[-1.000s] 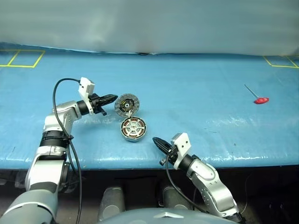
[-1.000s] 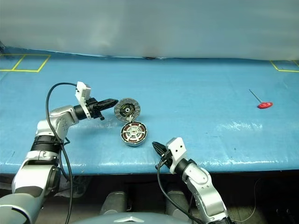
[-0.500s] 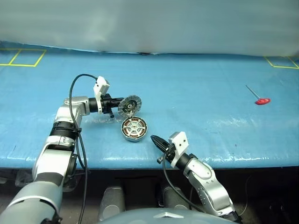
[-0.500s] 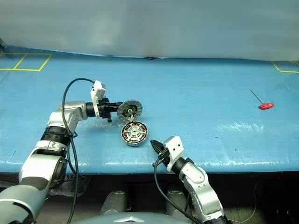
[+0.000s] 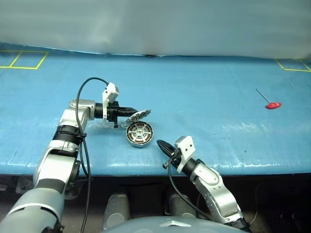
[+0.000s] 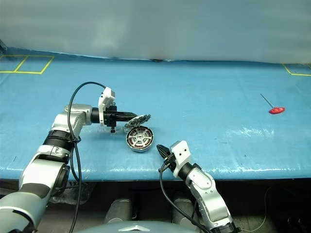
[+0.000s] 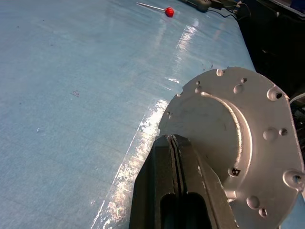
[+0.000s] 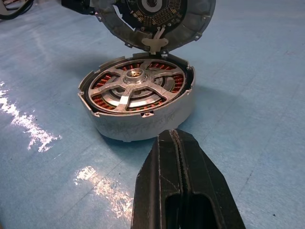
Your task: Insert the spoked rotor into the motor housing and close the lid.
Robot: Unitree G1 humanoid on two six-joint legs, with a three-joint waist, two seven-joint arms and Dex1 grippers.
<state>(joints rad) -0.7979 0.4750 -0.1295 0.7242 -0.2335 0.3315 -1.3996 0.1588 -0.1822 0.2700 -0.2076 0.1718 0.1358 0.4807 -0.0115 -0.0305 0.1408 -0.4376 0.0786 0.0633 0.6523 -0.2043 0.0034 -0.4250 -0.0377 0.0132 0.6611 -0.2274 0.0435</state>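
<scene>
The motor housing point(image 5: 139, 134), a short silver cup, stands on the blue table near its front edge. The spoked rotor point(image 8: 135, 87) lies inside it, with copper windings showing between its silver spokes. The hinged lid point(image 5: 139, 116) leans partway over the housing, dark inner face point(image 8: 152, 14) downward. My left gripper point(image 5: 132, 110) is shut, and its tip presses against the lid's plain grey outer face point(image 7: 238, 138). To the right of the housing and nearer the front edge, my right gripper point(image 5: 159, 143) is shut and empty. It points at the housing wall point(image 8: 143, 119) from a short way off.
A red-handled tool point(image 5: 270, 103) lies far to the right on the table. Yellow tape marks point(image 5: 22, 60) sit at the far left corner. The table's front edge point(image 5: 121, 167) runs just below the housing.
My left gripper has moved right against the lid, tipping it up from lying open behind the housing to leaning steeply towards it. The right arm has stayed put.
</scene>
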